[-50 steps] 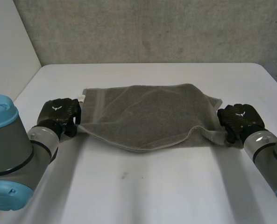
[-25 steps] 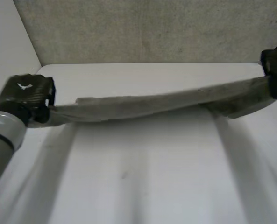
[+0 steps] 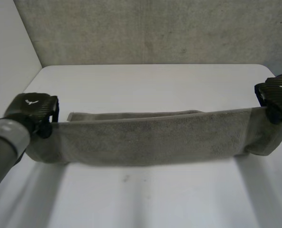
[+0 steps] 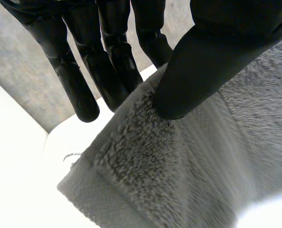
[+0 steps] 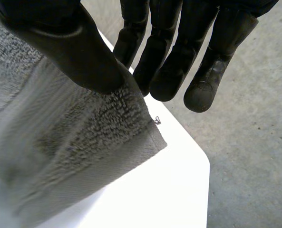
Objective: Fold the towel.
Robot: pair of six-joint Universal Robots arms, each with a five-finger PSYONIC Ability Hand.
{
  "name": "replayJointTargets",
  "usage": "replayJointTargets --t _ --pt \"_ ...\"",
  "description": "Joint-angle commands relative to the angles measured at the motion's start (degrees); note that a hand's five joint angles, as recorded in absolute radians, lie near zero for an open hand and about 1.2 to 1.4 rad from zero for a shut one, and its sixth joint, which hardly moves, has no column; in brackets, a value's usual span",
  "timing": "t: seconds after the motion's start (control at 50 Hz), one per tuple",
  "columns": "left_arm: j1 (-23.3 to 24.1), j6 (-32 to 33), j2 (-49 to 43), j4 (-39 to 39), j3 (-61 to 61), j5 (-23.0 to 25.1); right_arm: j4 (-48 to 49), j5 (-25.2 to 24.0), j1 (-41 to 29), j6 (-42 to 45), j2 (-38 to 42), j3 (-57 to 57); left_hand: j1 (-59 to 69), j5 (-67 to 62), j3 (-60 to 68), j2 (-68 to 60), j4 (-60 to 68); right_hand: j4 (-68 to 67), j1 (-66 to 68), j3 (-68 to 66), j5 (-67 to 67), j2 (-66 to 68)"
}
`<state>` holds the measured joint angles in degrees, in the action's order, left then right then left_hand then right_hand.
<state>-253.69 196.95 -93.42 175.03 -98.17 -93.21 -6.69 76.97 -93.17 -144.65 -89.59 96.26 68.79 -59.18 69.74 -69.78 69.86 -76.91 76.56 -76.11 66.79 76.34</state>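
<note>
Stretched the grey towel (image 3: pixel 150 140) out long between 2 robot hands, across the middle of the white desk (image 3: pixel 145 199). Hung as a wide, sagging band, with a second layer's edge peeking out just behind the upper edge. Pinched the towel's left end with the left robot hand (image 3: pixel 31 111): from the left wrist, thumb (image 4: pixel 202 61) pressed onto the pile, fingers (image 4: pixel 83 90) straight behind the cloth, a corner drooping below. Pinched the right end the same way with the right robot hand (image 3: pixel 277 97), near the desk's right edge: thumb (image 5: pixel 69 52) on the near face, fingers (image 5: pixel 164 71) behind, the corner hanging under them. Could not tell whether the lower edge touched the desk.
</note>
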Motion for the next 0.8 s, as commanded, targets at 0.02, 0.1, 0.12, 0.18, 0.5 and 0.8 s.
replayJointTargets --t 0.02,0.1,0.12,0.18,0.5,0.8 --pt "0.57 -0.08 -17.55 1.37 18.49 0.22 5.72 1.52 -2.72 0.42 14.44 -12.59 11.21 -10.82 10.26 -10.22 10.14 -3.09 3.44 -3.89 3.21 3.66" --pt "0.65 -0.42 -22.83 1.72 30.08 0.05 9.14 5.28 -8.68 0.24 23.47 -28.53 11.21 -10.82 10.26 -10.22 10.14 -3.09 3.44 -3.89 3.21 3.66" --pt "0.92 -0.86 -25.29 2.16 38.23 -0.21 10.98 6.78 -9.83 0.07 25.32 -33.89 11.21 -10.82 10.26 -10.22 10.14 -3.09 3.44 -3.89 3.21 3.66" --pt "1.44 -2.18 -27.07 4.00 50.57 -0.92 15.72 8.46 -11.07 -1.50 26.74 -41.65 11.21 -10.82 10.26 -10.22 10.14 -3.09 3.44 -3.89 3.21 3.66" --pt "1.01 -13.96 -20.41 10.60 45.03 -3.56 24.18 8.20 -11.16 -10.04 19.11 -32.57 11.21 -10.82 10.26 -10.22 10.14 -3.09 3.44 -3.89 3.21 3.66" --pt "0.30 -13.26 -14.33 18.86 6.94 -1.27 25.23 -5.51 -7.64 -8.19 16.99 -3.71 11.21 -10.82 10.26 -10.22 10.14 -3.09 3.44 -3.89 3.21 3.66"
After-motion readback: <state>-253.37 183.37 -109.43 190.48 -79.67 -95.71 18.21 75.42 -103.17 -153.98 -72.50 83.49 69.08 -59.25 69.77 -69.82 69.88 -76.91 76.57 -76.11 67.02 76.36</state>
